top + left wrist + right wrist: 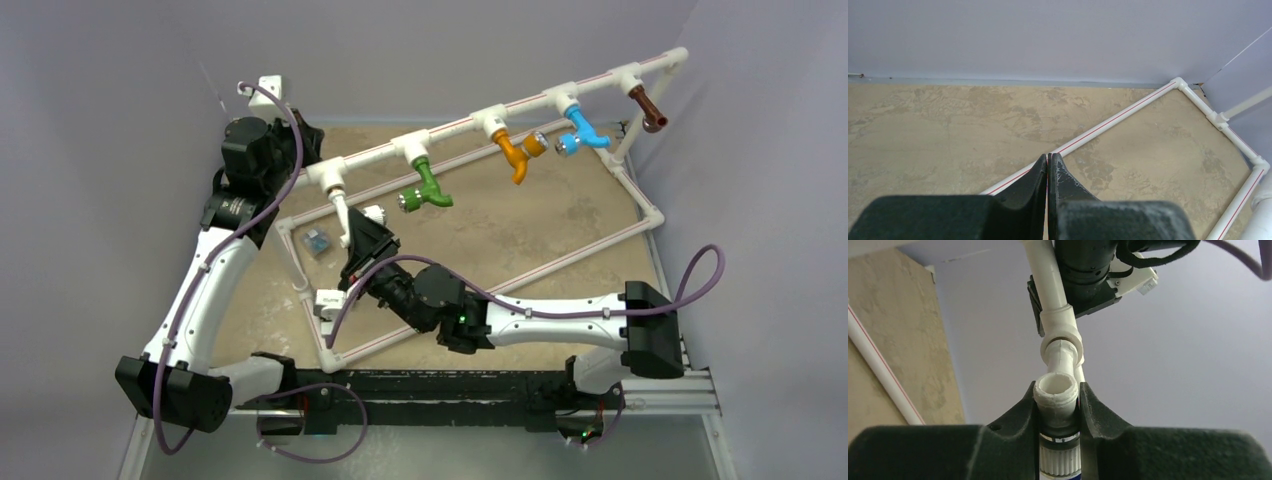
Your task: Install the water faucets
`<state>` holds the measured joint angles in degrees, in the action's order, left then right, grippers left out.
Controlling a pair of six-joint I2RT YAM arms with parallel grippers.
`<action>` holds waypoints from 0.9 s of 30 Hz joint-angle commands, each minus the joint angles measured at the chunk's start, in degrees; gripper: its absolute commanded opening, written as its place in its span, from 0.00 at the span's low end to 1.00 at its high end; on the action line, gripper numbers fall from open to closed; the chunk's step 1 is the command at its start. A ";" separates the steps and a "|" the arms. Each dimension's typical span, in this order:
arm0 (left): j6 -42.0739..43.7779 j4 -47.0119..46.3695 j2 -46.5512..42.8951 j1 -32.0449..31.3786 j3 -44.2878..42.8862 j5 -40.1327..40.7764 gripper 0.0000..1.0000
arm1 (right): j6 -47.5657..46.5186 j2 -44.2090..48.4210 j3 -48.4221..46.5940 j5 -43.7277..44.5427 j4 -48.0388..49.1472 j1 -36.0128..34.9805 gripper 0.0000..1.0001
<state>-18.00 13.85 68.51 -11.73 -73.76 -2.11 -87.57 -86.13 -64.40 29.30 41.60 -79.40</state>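
My right gripper point(1056, 390) is shut on the white water faucet point(1056, 399). The faucet's threaded end is in the outlet of the leftmost white T fitting point(1062, 335). From above, the white faucet point(343, 218) with its silvery end shows under that fitting point(329, 177), the right gripper point(358, 242) beside it. Green point(428, 190), orange point(514, 153), blue point(582, 132) and brown point(648, 108) faucets hang from the fittings further along the raised pipe. My left gripper point(1048, 158) is shut on nothing, over the table at the back left.
A white pipe frame point(500, 281) with red stripes lies on the tan table. A small bluish piece point(316, 242) rests inside it near the left end. A white fitting point(329, 300) sits on the frame's near left pipe. Grey walls stand close behind and to the right.
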 commanded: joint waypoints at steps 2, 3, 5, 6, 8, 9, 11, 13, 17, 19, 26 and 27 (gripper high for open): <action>-0.26 9.27 1.46 0.54 2.83 -3.53 0.00 | 29.39 -1.90 -4.43 4.27 9.22 -0.22 0.00; -0.28 9.23 1.39 0.61 2.83 -3.47 0.00 | 36.25 -2.32 -4.76 4.90 9.68 -0.23 0.00; -0.28 9.18 1.28 0.73 2.87 -3.51 0.00 | 49.75 -2.93 -4.88 6.80 12.09 -0.23 0.00; -0.30 9.18 1.24 0.74 2.83 -3.58 0.00 | 55.85 -3.17 -4.81 7.28 12.75 -0.23 0.00; -0.37 9.18 1.26 0.74 2.90 -3.75 0.00 | 67.01 -3.64 -4.34 8.72 14.72 -0.23 0.00; -0.37 9.19 1.34 0.74 2.87 -3.82 0.00 | 72.55 -3.61 -3.74 8.97 15.69 -0.23 0.00; -0.46 9.21 1.34 0.74 2.92 -3.95 0.00 | 84.79 -3.08 -2.20 9.33 17.72 -0.09 0.00; -0.46 9.18 1.29 0.74 2.92 -4.03 0.00 | 94.63 -2.62 0.06 10.73 22.52 0.09 0.00; -0.46 9.09 1.20 0.74 2.92 -4.02 0.00 | 112.29 -2.88 2.35 14.42 27.63 0.36 0.00; -0.46 9.05 1.02 0.74 2.92 -4.01 0.00 | 124.03 -3.13 3.05 15.78 28.12 0.84 0.00; -0.53 9.03 1.10 0.74 3.00 -4.22 0.00 | 149.35 -4.29 5.25 15.66 30.44 2.40 0.00; -0.53 8.94 1.10 0.74 3.00 -4.22 0.00 | 150.54 -4.31 5.40 15.43 31.39 2.40 0.00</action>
<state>-18.00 13.72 68.60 -11.29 -73.82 -3.09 38.41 -89.86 -60.14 43.79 63.96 -78.46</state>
